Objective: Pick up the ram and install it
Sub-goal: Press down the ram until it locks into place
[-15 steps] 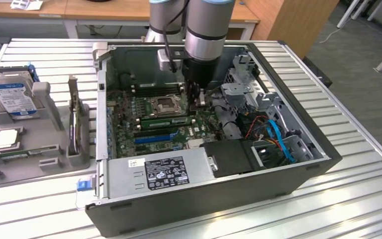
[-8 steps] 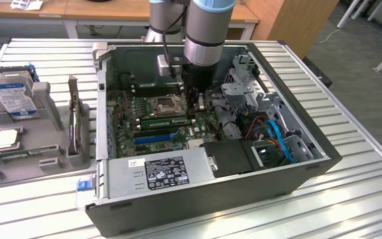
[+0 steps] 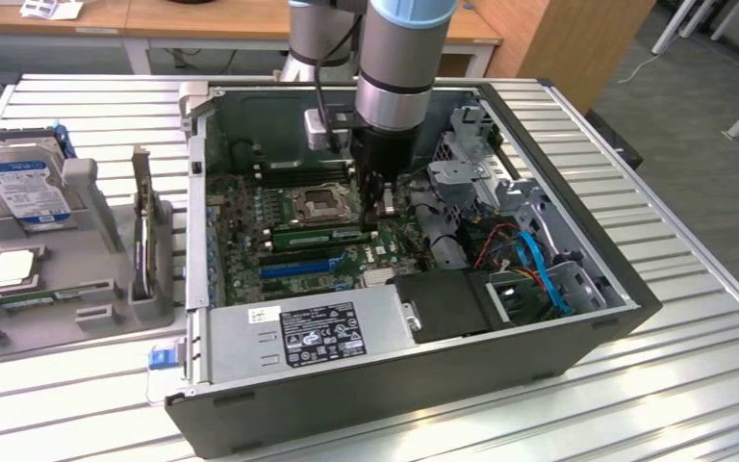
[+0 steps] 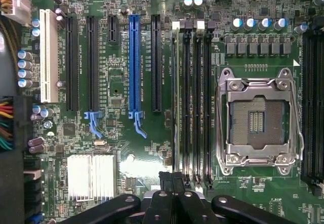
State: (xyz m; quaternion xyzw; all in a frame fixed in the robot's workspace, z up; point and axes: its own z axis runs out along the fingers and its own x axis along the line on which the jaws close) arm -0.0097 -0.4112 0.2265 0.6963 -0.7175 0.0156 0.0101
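Observation:
The ram (image 3: 316, 234) is a thin green stick standing on edge in the memory slot closest to the expansion slots, inside the open computer case (image 3: 600, 327). In the wrist view the ram (image 4: 175, 97) shows edge-on as a pale line beside the black memory slots (image 4: 197, 102). My gripper (image 3: 372, 218) reaches down into the case over one end of the stick. Its dark fingers (image 4: 167, 183) are pressed together, so the gripper (image 4: 173, 181) is shut. I cannot tell whether the tips touch the ram.
An open CPU socket (image 4: 255, 117) lies beside the memory slots. The power supply (image 3: 305, 332) and blue cables (image 3: 539, 269) fill the near side of the case. At the exterior view's left, a grey fixture (image 3: 36, 308) holds a hard drive (image 3: 20, 183) and an upright expansion card (image 3: 149, 241).

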